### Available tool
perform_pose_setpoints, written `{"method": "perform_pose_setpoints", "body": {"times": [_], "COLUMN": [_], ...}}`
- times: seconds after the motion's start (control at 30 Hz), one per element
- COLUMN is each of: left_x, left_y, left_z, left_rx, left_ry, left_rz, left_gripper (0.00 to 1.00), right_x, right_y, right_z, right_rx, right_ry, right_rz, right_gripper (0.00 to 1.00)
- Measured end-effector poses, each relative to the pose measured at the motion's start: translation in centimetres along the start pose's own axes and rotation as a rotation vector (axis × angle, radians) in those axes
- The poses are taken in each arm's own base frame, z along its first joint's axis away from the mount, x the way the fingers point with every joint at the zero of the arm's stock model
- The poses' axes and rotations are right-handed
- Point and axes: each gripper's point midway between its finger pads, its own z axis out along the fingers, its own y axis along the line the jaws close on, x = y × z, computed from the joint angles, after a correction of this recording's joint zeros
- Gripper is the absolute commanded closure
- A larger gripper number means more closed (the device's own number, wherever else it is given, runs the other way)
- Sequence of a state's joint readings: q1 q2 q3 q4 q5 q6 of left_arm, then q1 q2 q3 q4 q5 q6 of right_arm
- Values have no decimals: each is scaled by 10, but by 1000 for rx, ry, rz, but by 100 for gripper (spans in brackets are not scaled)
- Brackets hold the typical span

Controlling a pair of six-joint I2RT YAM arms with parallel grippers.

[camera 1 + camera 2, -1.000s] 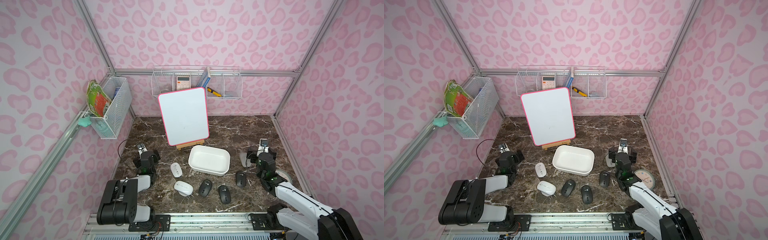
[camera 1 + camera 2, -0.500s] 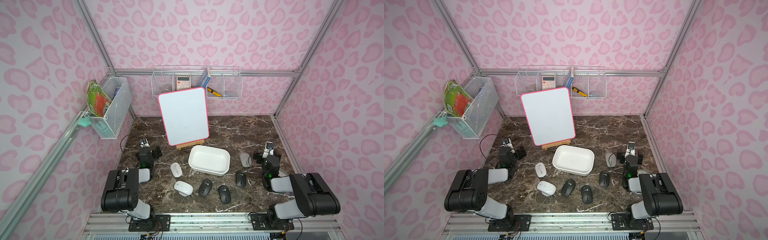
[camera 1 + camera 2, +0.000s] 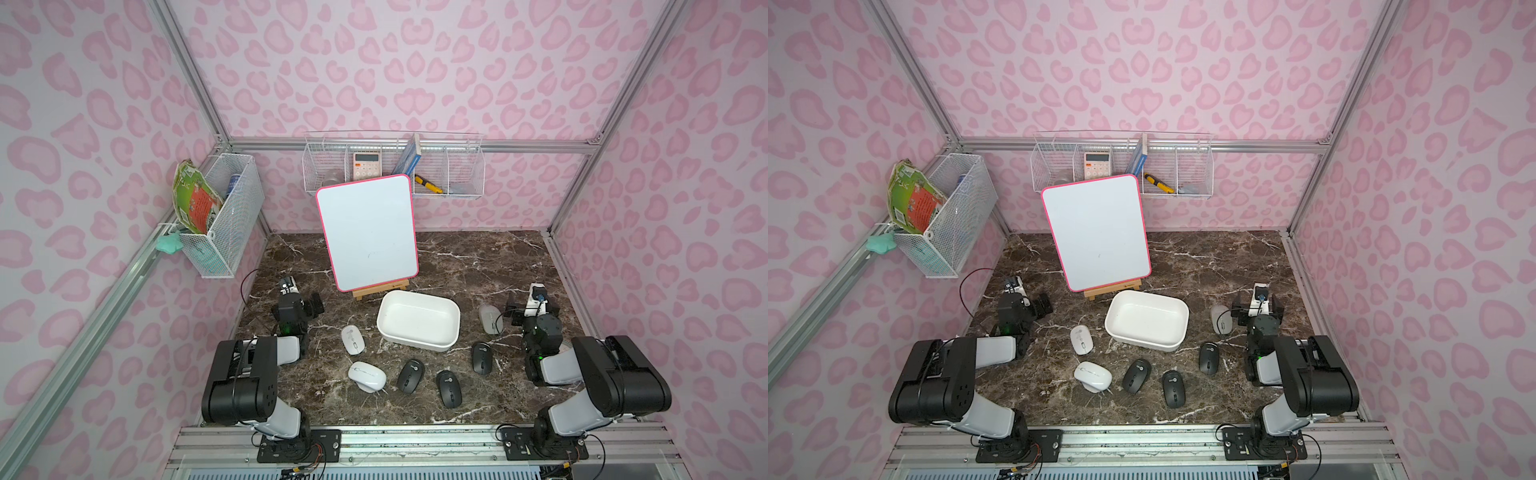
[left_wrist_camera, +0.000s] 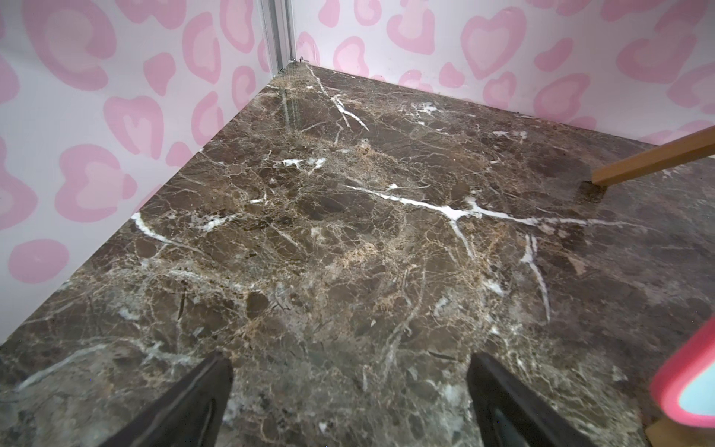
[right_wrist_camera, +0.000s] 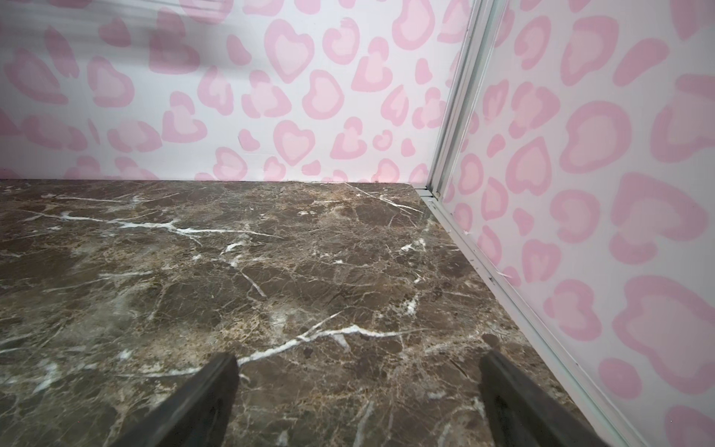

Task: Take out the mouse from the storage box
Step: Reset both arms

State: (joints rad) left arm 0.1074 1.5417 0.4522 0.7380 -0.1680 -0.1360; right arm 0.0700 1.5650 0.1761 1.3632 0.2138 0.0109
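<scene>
**Top views.** In both top views the box (image 3: 415,341) sits near the middle of the desk (image 3: 478,266), in front of the whiteboard (image 3: 368,232), with no mouse visible inside it. Six mice (image 3: 410,376) lie on the desk around it. Two white ones are toward the left arm (image 3: 249,374), three black ones are along the front, and a grey mouse (image 3: 491,318) is just beside the right arm (image 3: 615,374). On that showing the emptying looks done, with nothing left to lift. Both arms are folded low at the desk's sides. The left fingers (image 3: 316,303) and right fingers (image 3: 512,302) are apart and hold nothing.

**Left wrist.** This view shows what the top views cannot: the left fingers (image 4: 185,406) stand wide apart over bare marble with nothing between them. The easel's leg (image 4: 654,158) and the whiteboard's pink corner (image 4: 685,391) sit at the frame's edge. Neither the box nor any mice are in sight.

**Right wrist.** The right fingers (image 5: 193,402) are likewise spread and empty, facing a bare corner of desk and wall (image 5: 309,96). The grey mouse beside that arm is out of this view.
</scene>
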Motion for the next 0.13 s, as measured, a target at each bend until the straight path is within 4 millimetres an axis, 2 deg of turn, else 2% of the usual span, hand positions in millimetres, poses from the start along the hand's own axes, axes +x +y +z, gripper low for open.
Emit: {"method": "perform_pose_setpoints", "body": {"times": [0.13], "left_x": [1], "left_y": [0], "left_z": [0], "left_rx": [1], "left_ry": [3], "left_rz": [1], "left_gripper": [1], "right_x": [-2], "right_y": [0], "right_z": [0], "right_rx": [2], "right_ry": [-8], "right_rz": [2], "right_gripper": [0]}}
